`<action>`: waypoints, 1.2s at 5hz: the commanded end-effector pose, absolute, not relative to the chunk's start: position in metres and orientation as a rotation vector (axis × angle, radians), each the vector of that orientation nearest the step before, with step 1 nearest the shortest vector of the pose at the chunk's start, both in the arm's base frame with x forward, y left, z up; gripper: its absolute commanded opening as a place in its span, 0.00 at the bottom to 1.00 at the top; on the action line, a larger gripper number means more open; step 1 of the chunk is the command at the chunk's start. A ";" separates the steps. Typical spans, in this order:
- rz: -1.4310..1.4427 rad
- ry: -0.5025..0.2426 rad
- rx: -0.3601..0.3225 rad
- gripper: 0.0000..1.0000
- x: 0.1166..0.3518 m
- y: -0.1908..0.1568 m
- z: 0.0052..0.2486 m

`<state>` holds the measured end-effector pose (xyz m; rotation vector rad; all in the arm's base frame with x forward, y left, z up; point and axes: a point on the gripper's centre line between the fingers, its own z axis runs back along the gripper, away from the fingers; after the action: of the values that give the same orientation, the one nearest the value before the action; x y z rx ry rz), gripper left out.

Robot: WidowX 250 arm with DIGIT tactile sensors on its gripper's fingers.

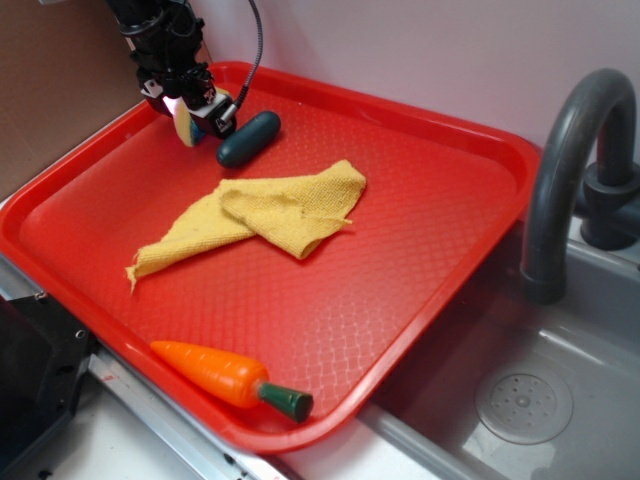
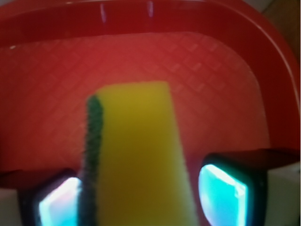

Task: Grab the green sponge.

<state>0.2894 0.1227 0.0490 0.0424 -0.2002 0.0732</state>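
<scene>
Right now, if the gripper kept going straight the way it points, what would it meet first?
The gripper points down, shut on the yellow foam sponge with the green scouring face. Beyond the sponge's tip lies only bare floor of the red plastic tray, so probably that; the gap is unclear.

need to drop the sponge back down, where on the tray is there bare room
The widest free patch of the red tray lies right of the yellow cloth, toward the faucet. Another lies between the cloth and the carrot. It is crowded at the back left, where the gripper holds the green sponge beside the dark capsule.
</scene>
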 end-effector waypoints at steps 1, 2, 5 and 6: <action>0.039 -0.245 0.047 0.00 0.289 0.114 0.069; 0.120 -0.251 0.127 0.00 0.280 0.114 0.094; 0.112 -0.201 -0.059 0.00 0.222 0.050 0.226; 0.083 -0.160 -0.149 0.00 0.194 0.024 0.251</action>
<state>0.1892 0.0164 0.2294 -0.1610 -0.1047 0.0862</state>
